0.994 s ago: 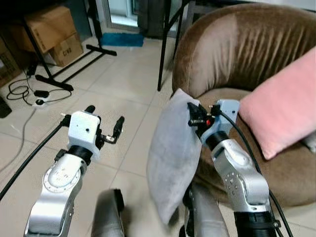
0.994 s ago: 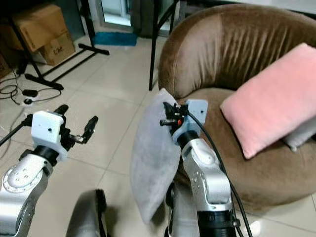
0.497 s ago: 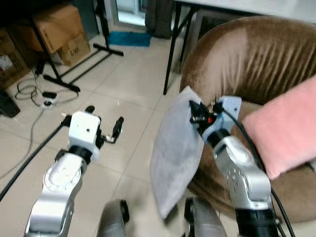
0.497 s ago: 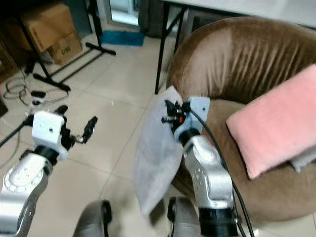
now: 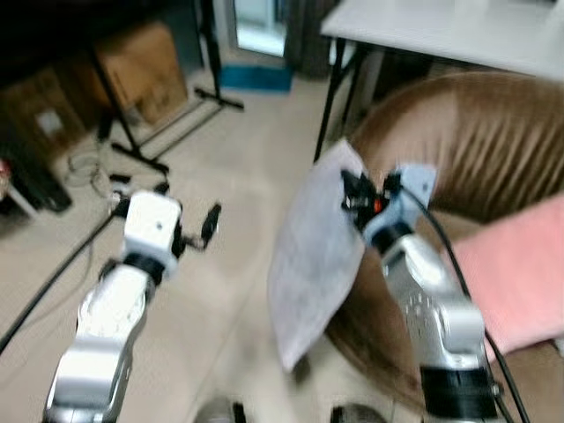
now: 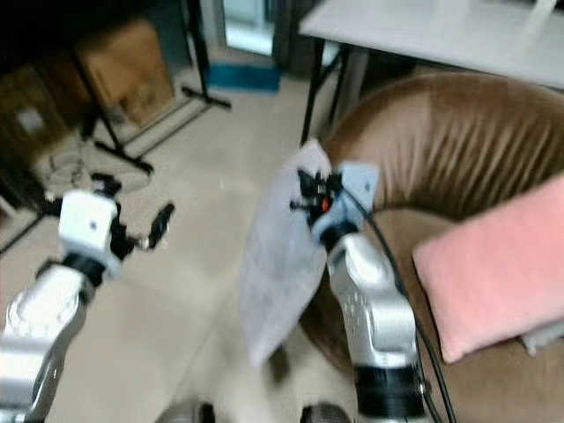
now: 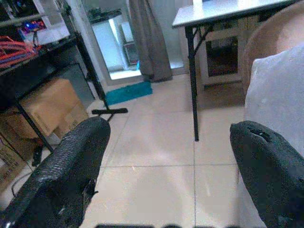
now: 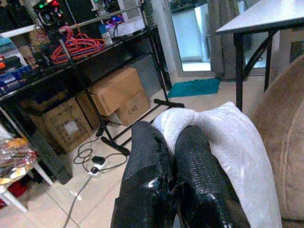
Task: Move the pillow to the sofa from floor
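At 9 o'clock in the head views, your left gripper (image 5: 189, 231) is idling over the pale tiled floor (image 5: 238, 185), its two black fingers (image 7: 71, 166) spread wide with nothing between them. It is taking no load, so you are probably keeping it out as a spare.

At centre, the flat pale-grey fabric pillow (image 5: 313, 264) is hanging clear of the floor, long edge pointing down toward 6 o'clock. It is drooping that way because it is being held by its top corner alone.

Just at 3 o'clock of that corner, your right gripper (image 5: 357, 196) is pinching the cloth. The right wrist view shows its fingers (image 8: 197, 175) squeezed together with grey fabric bunched behind them.

Toward 3 o'clock, the round brown velvet sofa (image 5: 476, 141) is waiting, a pink square cushion (image 5: 515, 273) leaning on its seat, in front of a white table (image 5: 458, 35). The pillow is sitting just beside the sofa's near rim, not yet over the seat; my judgement is that you are mid-carry.
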Robot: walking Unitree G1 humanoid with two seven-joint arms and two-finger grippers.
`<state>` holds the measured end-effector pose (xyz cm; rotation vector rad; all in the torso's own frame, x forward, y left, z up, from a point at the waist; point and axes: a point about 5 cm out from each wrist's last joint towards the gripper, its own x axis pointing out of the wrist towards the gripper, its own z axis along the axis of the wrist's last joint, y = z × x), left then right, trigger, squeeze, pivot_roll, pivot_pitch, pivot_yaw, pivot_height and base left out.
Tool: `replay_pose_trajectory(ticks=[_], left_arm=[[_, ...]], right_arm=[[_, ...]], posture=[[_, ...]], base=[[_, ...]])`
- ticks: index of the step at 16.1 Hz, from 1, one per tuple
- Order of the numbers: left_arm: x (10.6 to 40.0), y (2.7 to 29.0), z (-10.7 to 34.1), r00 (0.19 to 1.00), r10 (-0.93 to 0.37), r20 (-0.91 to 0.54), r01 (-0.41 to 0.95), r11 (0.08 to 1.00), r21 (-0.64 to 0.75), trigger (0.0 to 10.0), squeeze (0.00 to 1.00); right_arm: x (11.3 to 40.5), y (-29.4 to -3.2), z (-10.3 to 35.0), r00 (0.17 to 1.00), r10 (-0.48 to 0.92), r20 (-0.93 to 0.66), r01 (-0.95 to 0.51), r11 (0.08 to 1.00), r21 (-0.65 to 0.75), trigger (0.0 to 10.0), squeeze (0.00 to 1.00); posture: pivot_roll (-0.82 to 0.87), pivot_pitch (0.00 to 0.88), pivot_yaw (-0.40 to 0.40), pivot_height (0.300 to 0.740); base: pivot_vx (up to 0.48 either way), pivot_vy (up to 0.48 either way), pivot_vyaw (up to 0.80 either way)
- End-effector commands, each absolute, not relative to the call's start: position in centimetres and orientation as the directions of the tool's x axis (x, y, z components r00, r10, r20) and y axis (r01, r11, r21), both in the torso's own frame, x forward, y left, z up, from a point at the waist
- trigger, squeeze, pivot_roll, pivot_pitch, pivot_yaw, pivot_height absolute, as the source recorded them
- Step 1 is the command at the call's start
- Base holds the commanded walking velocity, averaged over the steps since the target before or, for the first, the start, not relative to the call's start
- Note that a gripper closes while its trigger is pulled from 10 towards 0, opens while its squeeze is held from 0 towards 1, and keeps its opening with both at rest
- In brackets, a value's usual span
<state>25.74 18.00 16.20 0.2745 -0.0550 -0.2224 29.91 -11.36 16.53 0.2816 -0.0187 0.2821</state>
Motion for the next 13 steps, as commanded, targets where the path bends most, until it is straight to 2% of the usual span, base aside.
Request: replay_pose_trajectory(ticks=[1,9,13], left_arm=[[25.76,17.8,15.96,0.971,-0.238,0.014,0.225,0.934,0.279,10.0,0.0],[26.05,17.62,15.99,0.972,-0.233,0.024,0.218,0.936,0.277,10.0,0.0],[26.08,17.49,16.12,0.971,-0.236,0.041,0.216,0.935,0.282,10.0,0.0]], right_arm=[[29.91,-11.75,18.26,0.958,0.251,0.141,-0.281,0.924,0.261,10.0,0.0],[29.77,-11.56,18.09,0.954,0.266,0.136,-0.292,0.926,0.239,10.0,0.0],[29.93,-11.31,18.16,0.951,0.28,0.13,-0.305,0.921,0.244,10.0,0.0]], posture=[[-0.05,0.0,-0.008,0.74],[-0.06,0.0,-0.005,0.74],[-0.06,0.0,-0.014,0.74]], base=[[0.0,0.0,0.0],[0.0,0.0,0.0],[0.0,0.0,-0.68]])
